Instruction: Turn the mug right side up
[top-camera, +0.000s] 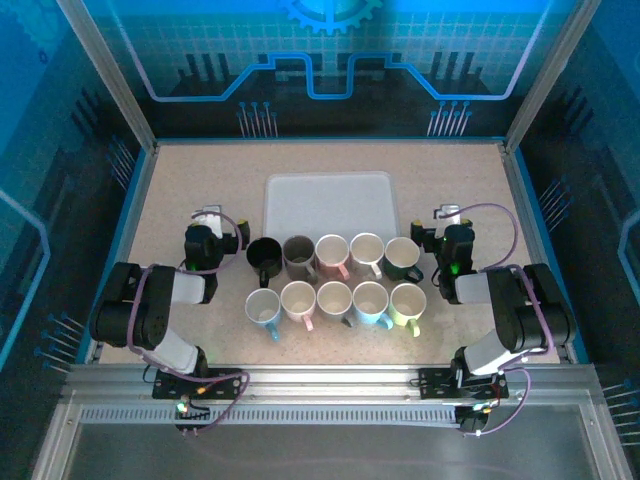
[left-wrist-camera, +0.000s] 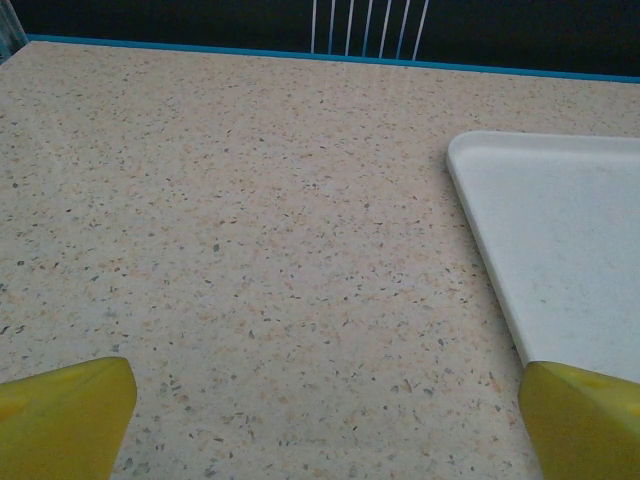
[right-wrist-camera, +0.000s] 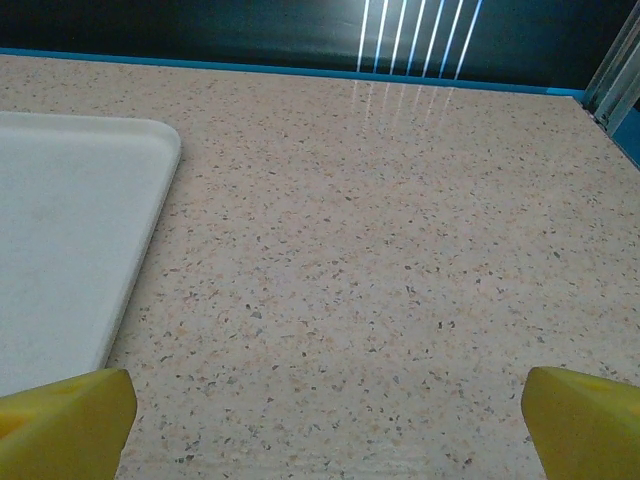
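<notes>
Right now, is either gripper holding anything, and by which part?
Nothing is held. The left gripper and right gripper are both open over bare table.

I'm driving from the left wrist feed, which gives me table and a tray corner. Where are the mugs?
Observer: Ten mugs stand in two rows of five on the table, between the tray and the arm bases.
Operator: Any of them upside down?
Observer: The black mug, at the far row's left end, is too dark to tell. The others show open mouths from above.
</notes>
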